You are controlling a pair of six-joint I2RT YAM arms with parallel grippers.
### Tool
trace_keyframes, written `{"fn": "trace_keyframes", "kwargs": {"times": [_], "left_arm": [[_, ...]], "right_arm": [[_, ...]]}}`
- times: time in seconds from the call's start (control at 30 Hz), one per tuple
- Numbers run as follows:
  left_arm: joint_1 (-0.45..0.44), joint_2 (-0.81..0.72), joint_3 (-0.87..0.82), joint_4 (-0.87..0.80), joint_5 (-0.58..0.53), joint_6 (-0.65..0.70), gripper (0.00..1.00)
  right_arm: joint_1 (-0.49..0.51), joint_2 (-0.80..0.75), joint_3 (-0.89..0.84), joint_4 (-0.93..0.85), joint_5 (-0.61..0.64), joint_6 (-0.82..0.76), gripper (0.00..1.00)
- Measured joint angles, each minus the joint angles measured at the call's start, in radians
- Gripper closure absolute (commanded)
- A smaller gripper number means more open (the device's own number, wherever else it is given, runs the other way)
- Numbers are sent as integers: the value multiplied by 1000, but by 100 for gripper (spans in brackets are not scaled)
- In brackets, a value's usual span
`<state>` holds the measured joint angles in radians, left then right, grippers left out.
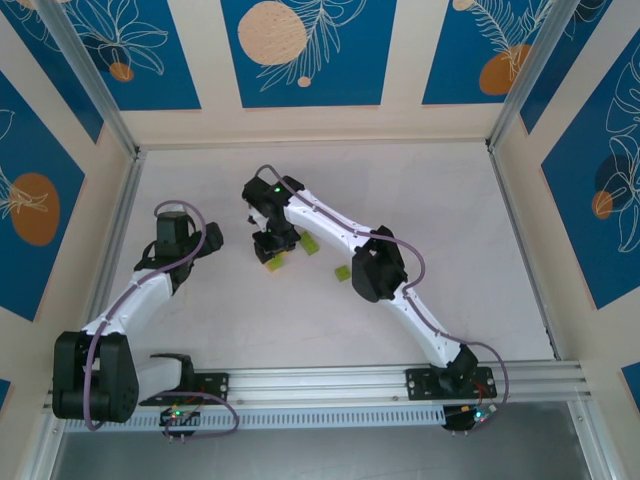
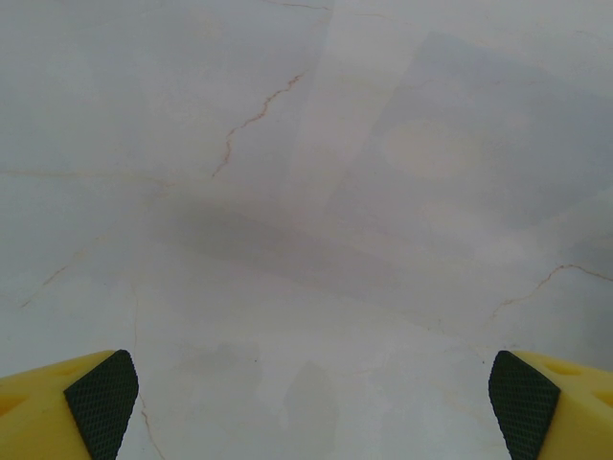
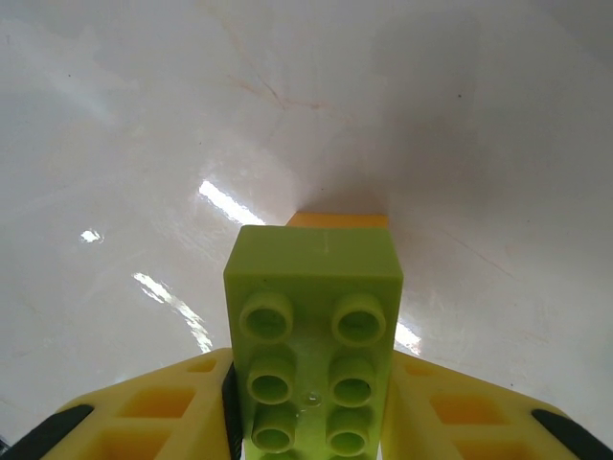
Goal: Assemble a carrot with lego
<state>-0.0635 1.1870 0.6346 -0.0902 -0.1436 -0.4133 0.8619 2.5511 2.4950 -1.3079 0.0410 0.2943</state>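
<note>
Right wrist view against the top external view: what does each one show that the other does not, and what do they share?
Right wrist, not top external: the studs of the lime-green brick clamped between the right fingers, and an orange brick just past its far end. Top external, not right wrist: the left arm and two loose lime-green bricks. Shared: the right fingers low over the white table.

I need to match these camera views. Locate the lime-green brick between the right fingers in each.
Top external: lime-green brick left of centre, at the right fingers.
Right wrist: bottom centre, studs toward camera, between the yellow right fingers, orange brick beyond.
Left wrist: tabletop between the open left fingers.
Shared landmark: the white veined tabletop.
</note>
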Motion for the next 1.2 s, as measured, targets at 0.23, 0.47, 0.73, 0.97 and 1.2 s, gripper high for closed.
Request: {"fn": "trace_keyframes", "kwargs": {"times": [0.23,0.47,0.73,0.97,1.2], "left_arm": [[0,0,0,0,0,0,3],[0,0,0,0,0,0,3],[0,0,0,0,0,0,3],[0,0,0,0,0,0,3],[0,0,0,0,0,0,3]], "right_arm": [[9,6,6,-9,4,-27,61],[32,8,8,-10,24,-83,61],[52,23,38,-17,73,-100,60],[58,23,39,2,105,-120,59],[58,23,40,19,126,-145,59]]}}
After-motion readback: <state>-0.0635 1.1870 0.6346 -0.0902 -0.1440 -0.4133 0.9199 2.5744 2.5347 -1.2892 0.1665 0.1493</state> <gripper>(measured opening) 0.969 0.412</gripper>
